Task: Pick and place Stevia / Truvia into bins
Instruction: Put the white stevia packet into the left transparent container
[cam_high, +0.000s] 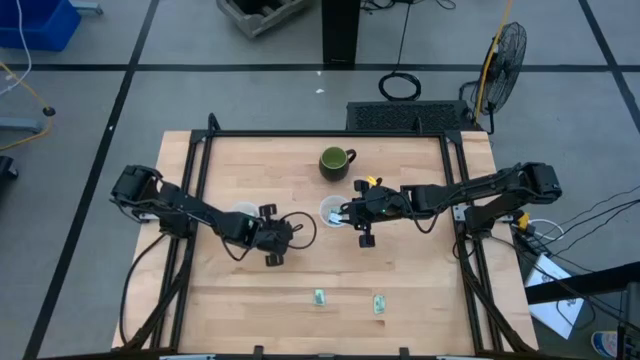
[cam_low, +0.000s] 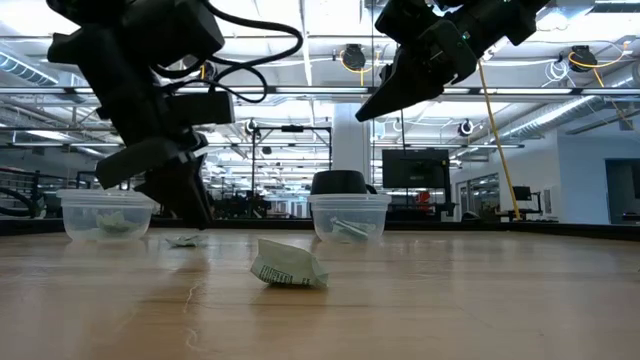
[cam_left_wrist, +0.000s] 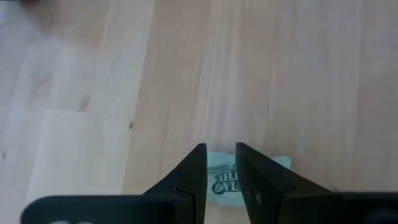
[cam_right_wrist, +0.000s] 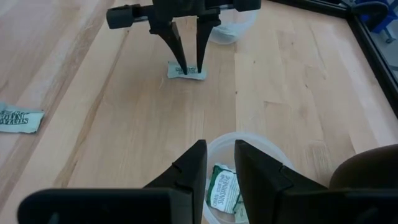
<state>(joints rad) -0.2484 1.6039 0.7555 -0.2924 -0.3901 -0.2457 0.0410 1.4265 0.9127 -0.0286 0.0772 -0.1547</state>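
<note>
Here, 2 arms share the sachet job mid-table. The left gripper (cam_right_wrist: 186, 67) stands tip-down on the wood w/ a Stevia sachet (cam_right_wrist: 186, 70) at its fingertips, fingers set only a sliver apart and straddling the packet's edge. Whether it's actually pinched or just bracketed, I can't tell; the left wrist view shows the packet flat on the board w/ its print between the 2 fingers. The steep approach makes sense: a flat packet gives nothing to grab except an edge.

The right gripper (cam_right_wrist: 219, 165) hangs above the right cup (cam_right_wrist: 273, 152), fingers close together w/ a thin gap and nothing visible between them. That cup already holds at least 2 sachets, so my read is a drop spot, gripper parked high to keep off the rim. The left cup (cam_high: 240, 214) sits just beside the left arm's forearm, the short trip for whatever the left gripper lifts; from table height it also shows contents.

Left to do: 2 loose sachets (cam_high: 319, 296) near the front edge, well apart from both cups, 1 of them also seen off to the side in the right wrist view, and crumpled up close in the low view. The dark green mug (cam_high: 334, 161) sits behind the right cup, unused.
</note>
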